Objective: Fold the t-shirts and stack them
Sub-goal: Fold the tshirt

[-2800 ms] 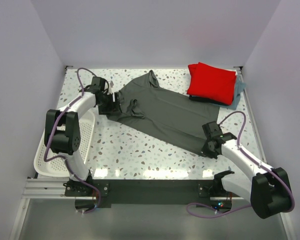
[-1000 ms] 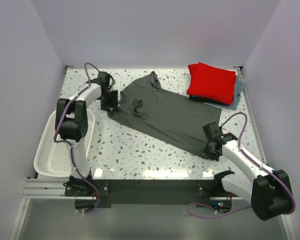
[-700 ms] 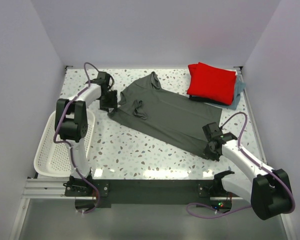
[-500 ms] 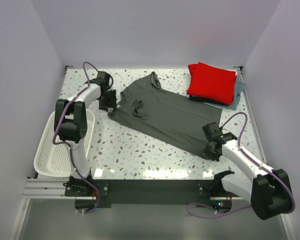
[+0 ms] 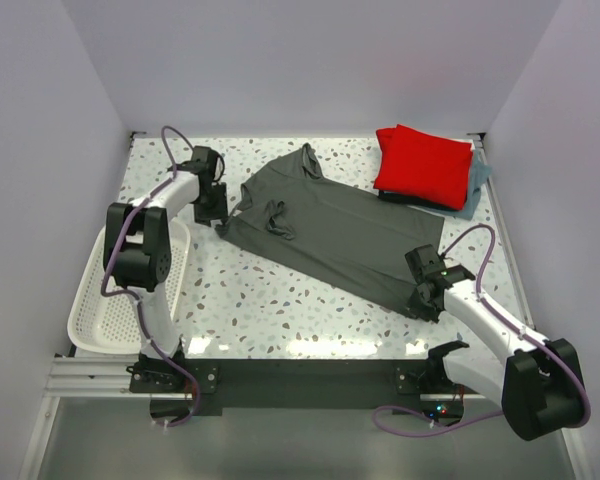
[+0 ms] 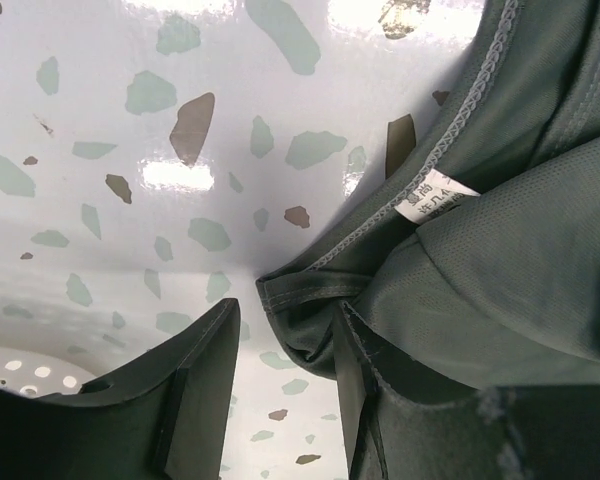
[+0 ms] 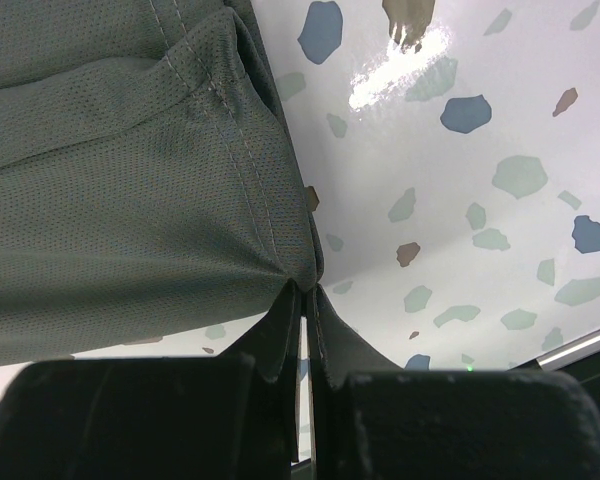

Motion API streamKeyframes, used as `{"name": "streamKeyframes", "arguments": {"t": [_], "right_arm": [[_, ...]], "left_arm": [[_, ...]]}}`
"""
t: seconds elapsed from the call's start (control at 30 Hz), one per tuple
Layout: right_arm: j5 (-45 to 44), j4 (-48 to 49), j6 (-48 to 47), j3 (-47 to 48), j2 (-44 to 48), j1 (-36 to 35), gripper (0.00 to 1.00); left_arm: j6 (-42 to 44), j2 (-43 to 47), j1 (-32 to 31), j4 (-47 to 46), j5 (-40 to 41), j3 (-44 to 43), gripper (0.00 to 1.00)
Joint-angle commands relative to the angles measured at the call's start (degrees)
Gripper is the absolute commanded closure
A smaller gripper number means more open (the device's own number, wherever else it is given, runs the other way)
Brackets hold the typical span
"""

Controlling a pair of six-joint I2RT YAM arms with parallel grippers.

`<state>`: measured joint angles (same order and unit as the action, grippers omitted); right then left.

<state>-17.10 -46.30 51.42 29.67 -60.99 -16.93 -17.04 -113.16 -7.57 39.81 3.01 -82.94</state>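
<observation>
Both pairs of fingers are set at the dark grey t-shirt (image 5: 330, 225), which is spread slantwise across the middle of the desk (image 5: 270, 290). Nearest, the right fingers (image 7: 272, 345) are clenched on its hem corner. Farther off, the left fingers (image 6: 205, 385) are partly open and closing, with a bunched edge of the cloth between them but not pinched. This shirt is judged not yet folded or stacked. At the far right corner the red t-shirt (image 5: 425, 165) is seen folded on the light blue-grey t-shirt (image 5: 480, 185), which is mostly hidden. A dark layer under the red cannot be identified.
</observation>
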Motion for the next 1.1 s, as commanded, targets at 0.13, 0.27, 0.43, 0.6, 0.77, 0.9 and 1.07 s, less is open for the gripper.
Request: {"name": "streamKeyframes", "arguments": {"t": [0.13,0.27,0.43,0.6,0.77,0.9,1.07], "right_arm": [[-2.23,-0.63,0.70,1.18,0.96,-0.12,1.00],[-2.32,-0.72,0.70,1.35,0.87,-0.04,1.00],[-2.41,-0.72,0.70,1.35,0.96,-0.12,1.00],[-2.58,-0.81,0.79,1.44,0.96,-0.03,1.00],[-2.76,-1.07,1.05,1.53,0.61,-0.03,1.00],[-3.55,-2.03,1.93,1.79,-0.53,-0.03,1.00],[-5.13,-3.79,3.07,2.58,-2.46,-0.03,1.00]], "left_arm": [[-1.15,-0.12,0.19,-2.46,-2.65,-0.29,0.54],[-0.98,-1.71,0.19,-2.28,-4.15,-1.26,0.57],[-0.80,-2.32,0.19,-1.84,-4.06,-1.00,0.59],[-0.54,-1.54,0.19,-1.84,-3.18,-0.12,0.69],[-0.54,-0.57,0.72,-2.19,-3.18,1.28,1.00],[-0.98,0.31,2.21,-2.02,-3.18,1.37,1.00],[-1.86,1.89,3.00,-2.46,-0.81,2.43,1.00]]}}
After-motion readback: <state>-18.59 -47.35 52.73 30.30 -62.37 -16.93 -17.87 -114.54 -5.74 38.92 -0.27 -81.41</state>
